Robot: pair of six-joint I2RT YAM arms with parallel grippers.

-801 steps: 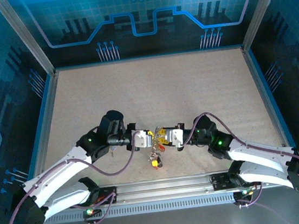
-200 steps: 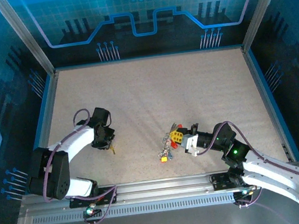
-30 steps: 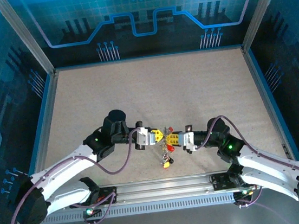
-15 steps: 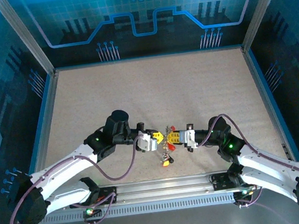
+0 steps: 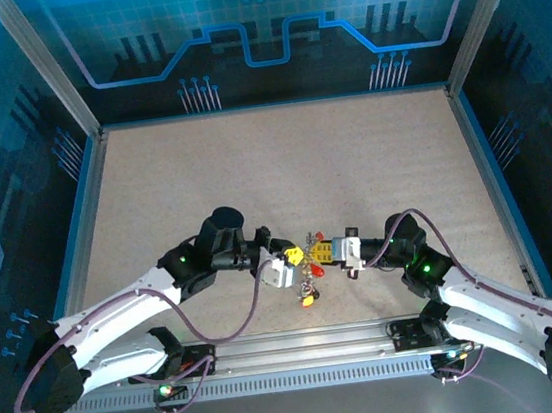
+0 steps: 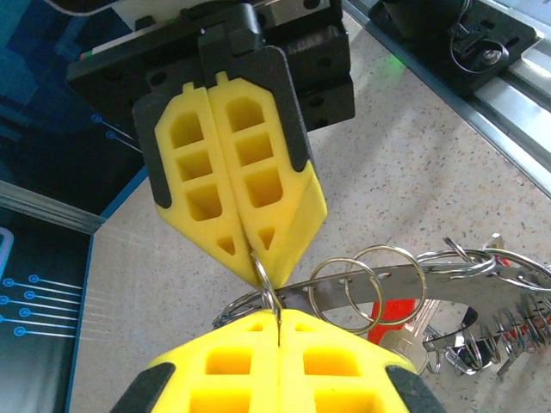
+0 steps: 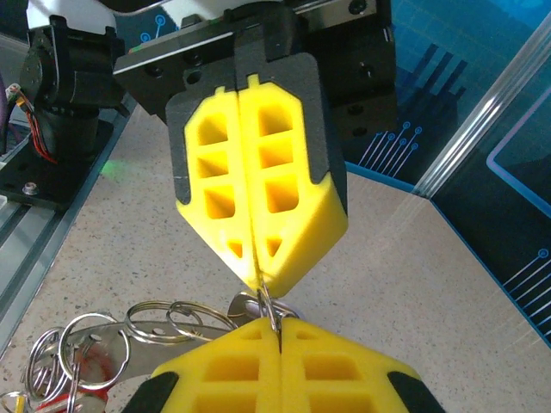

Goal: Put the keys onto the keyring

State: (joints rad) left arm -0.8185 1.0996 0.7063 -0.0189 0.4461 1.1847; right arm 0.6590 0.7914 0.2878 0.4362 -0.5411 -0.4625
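Note:
My left gripper (image 5: 300, 258) and right gripper (image 5: 313, 254) meet tip to tip near the table's front middle, both shut on the same small split ring (image 6: 268, 282). In the left wrist view my left gripper (image 6: 280, 320) pinches the ring's lower end, and the right fingertips (image 6: 258, 245) pinch its top. The right wrist view has my right gripper (image 7: 277, 331) below the left fingertips (image 7: 263, 271). The flat grey keyring (image 6: 392, 291) runs off to the left behind them, carrying more small rings (image 6: 344, 291). Keys (image 5: 308, 288) hang below it: a red head (image 6: 398, 314), a pale one (image 6: 403, 346), and a yellow one (image 5: 308, 300).
The aluminium front rail (image 5: 304, 349) with both arm bases lies just below the grippers. Blue walls (image 5: 81, 220) bound the speckled table (image 5: 281, 166) on each side. The left arm's purple cable (image 5: 253, 305) loops close to the key bunch.
My left gripper has moved right and slightly toward the front, with its tips close to the right gripper's tips, as before. The right gripper and hanging keys have also moved a little to the right.

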